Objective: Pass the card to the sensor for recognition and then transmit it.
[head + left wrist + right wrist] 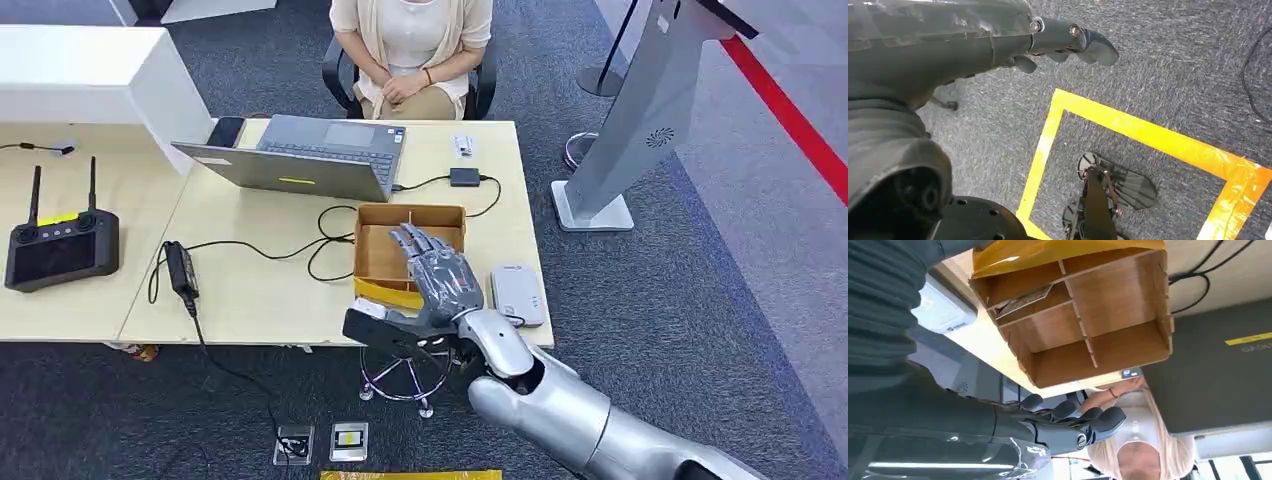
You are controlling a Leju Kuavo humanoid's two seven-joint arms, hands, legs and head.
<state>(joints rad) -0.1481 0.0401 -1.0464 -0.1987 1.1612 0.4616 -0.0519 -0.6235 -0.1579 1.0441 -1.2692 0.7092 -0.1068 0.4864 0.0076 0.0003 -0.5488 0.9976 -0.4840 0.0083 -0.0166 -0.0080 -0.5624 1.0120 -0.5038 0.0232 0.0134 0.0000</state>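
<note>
A wooden box (380, 250) with several compartments sits on the table's right part. In the right wrist view the box (1108, 295) holds a card (1023, 300) lying tilted in one compartment on the side nearest the white sensor. That sensor (518, 295) lies flat on the table just right of the box, and shows again as the sensor (943, 310). My right hand (440, 270) hovers over the box's near right corner, fingers spread and holding nothing; the right hand (1068, 425) is apart from the card. My left hand (1068, 40) hangs over the carpet, holding nothing.
An open laptop (310, 155) stands behind the box, cables running across the table (260, 300). A person (412, 50) sits at the far side. A black remote controller (60, 250) lies far left. A grey kiosk (640, 120) stands right of the table.
</note>
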